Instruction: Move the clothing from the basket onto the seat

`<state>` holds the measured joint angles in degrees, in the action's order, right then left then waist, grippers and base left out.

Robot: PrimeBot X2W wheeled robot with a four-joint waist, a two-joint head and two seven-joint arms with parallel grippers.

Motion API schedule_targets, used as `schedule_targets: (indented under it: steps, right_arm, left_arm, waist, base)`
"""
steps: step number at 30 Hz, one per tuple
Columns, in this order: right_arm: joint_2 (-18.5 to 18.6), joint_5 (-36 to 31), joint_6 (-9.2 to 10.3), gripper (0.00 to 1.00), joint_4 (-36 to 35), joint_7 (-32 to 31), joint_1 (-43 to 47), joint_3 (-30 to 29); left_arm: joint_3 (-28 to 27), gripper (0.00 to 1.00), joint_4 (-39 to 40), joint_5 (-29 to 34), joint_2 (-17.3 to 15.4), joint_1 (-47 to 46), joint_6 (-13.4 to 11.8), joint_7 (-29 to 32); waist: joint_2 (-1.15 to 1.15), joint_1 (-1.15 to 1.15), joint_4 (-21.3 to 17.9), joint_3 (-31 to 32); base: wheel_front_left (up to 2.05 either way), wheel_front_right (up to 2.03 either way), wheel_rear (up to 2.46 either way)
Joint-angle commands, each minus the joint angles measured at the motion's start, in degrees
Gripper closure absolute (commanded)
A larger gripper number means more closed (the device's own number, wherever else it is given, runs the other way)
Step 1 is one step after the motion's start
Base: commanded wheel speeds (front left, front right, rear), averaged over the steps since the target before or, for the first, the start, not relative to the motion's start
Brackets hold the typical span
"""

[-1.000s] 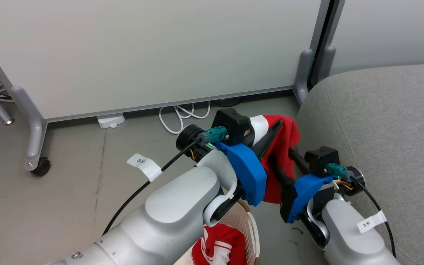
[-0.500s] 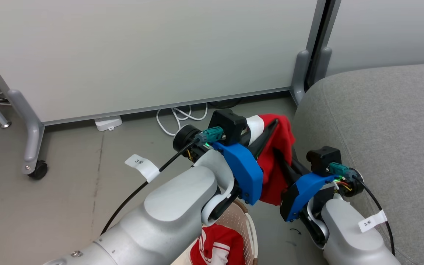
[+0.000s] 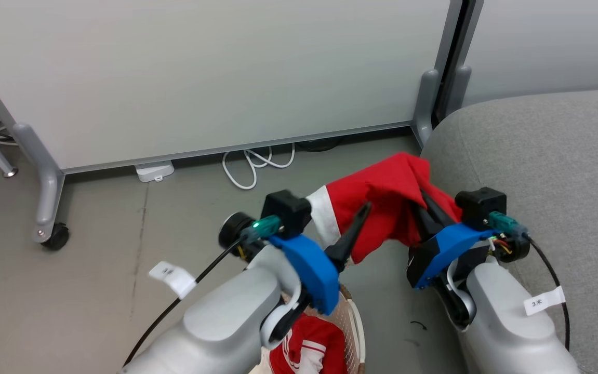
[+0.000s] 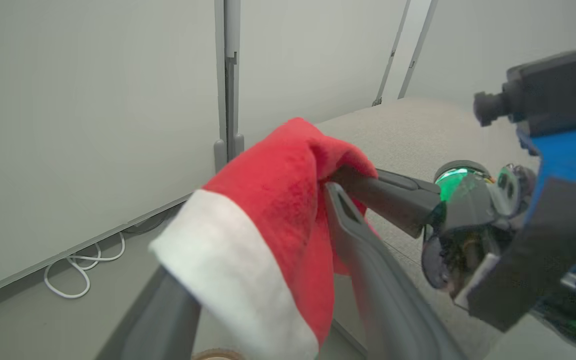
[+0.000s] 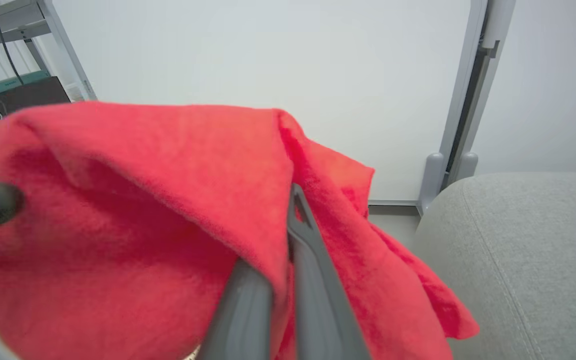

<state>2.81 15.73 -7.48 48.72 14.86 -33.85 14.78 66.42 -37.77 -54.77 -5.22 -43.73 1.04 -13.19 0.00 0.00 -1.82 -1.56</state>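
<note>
Since a moment ago the left gripper has opened, fingers spread around the white-banded end of the red garment, which the right gripper pinches aloft just beside the sofa, not yet on it, while a second red garment waits in the basket.

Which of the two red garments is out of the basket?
The plain red garment with the white band, pinched by the right gripper beside the light-grey fabric sofa. The red garment with white stripes lies in the cream perforated plastic basket.
</note>
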Motion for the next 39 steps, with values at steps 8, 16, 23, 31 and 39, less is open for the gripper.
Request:
schedule_targets:
  steps: [8,16,23,31,39]
  right_arm:
    - [0.1,-2.8,-0.03,1.00,-4.6,0.4,0.4,-5.7]
    - [0.1,-4.6,-0.03,1.00,-8.5,0.0,2.2,-7.2]
    - [0.2,-5.0,-0.03,1.00,-12.0,-2.0,3.9,-7.0]
    - [0.2,-4.9,-0.03,1.00,-15.6,-4.0,5.8,-6.9]
    - [0.1,-4.9,-0.03,1.00,-18.0,-5.0,6.8,-7.1]
  left_arm:
    - [-5.7,0.00,4.6,4.0,-4.2,7.8,0.1,-2.1]
    - [-21.8,0.00,17.0,17.2,-7.5,20.3,0.5,-2.1]
    - [-34.4,0.00,23.4,27.9,-8.1,30.1,0.7,-2.1]
    - [-44.8,0.00,26.3,34.3,-7.1,38.2,1.6,-2.0]
    - [-48.7,0.00,26.9,37.7,-5.2,40.5,3.4,-2.0]
  waist:
    - [0.00,0.00,0.2,-0.4]
    - [0.00,0.00,-1.0,-0.7]
    - [0.00,0.00,-3.5,-1.1]
    - [0.00,0.00,-8.7,-2.0]
    - [0.00,0.00,-15.0,-3.7]
  base:
    - [0.00,0.00,0.00]
    - [0.00,0.00,0.00]
    - [0.00,0.00,0.00]
    - [0.00,0.00,0.00]
    - [0.00,0.00,0.00]
